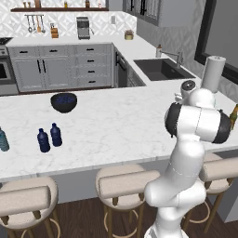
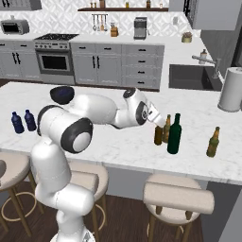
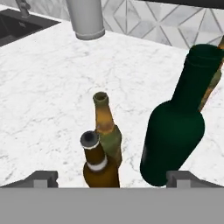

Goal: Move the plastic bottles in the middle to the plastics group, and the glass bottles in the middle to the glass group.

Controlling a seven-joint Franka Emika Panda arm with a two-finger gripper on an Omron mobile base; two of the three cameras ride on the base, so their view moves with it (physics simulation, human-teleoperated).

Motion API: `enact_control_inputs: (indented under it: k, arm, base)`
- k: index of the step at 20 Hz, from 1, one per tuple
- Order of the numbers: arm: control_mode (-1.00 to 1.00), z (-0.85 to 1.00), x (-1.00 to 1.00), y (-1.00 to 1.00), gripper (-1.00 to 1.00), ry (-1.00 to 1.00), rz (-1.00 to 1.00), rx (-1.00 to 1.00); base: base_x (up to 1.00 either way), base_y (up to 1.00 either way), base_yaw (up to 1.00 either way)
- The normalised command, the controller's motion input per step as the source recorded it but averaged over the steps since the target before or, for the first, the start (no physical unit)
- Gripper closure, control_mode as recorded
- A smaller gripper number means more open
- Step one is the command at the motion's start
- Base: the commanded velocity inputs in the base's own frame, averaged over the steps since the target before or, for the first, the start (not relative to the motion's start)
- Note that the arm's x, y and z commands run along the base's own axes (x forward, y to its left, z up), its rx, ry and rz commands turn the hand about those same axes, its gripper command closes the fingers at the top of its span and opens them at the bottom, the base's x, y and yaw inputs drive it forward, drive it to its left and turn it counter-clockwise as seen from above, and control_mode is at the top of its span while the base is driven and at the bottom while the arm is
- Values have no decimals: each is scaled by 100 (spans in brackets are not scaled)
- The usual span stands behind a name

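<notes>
My gripper (image 3: 111,179) is open, its fingertips (image 3: 41,178) spread wide just in front of a dark brown long-necked bottle (image 3: 98,166), which stands upright between them. Right behind it stands an amber bottle with a yellowish label (image 3: 107,127). A tall dark green bottle (image 3: 175,127) stands to the right, partly hiding an olive bottle (image 3: 213,83). From the right base my gripper (image 2: 162,123) hovers at the brown bottle (image 2: 158,135), beside the amber one (image 2: 166,128) and the green one (image 2: 174,133); the olive bottle (image 2: 213,142) stands apart. Far left stand two dark blue bottles (image 1: 43,140) (image 1: 56,135) and a teal bottle (image 1: 3,139).
A white paper-towel roll (image 2: 231,90) stands behind the glass bottles, near the sink (image 2: 189,76). A dark blue bowl (image 1: 63,102) sits on the marble counter (image 1: 116,125) behind the blue bottles. Stools line the counter's near edge.
</notes>
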Motion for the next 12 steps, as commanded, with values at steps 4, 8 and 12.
enact_control_inputs:
  k: [4, 8, 12]
  arm:
    - [-100, 100, -15, 0, -100, 0, 0, 0]
    - [-100, 65, -61, 18, -100, 0, 5, 0]
    - [-100, 3, -83, 39, -100, 0, 18, 1]
  base:
    - [0, 0, 0]
    - [0, 0, 0]
    - [0, 0, 0]
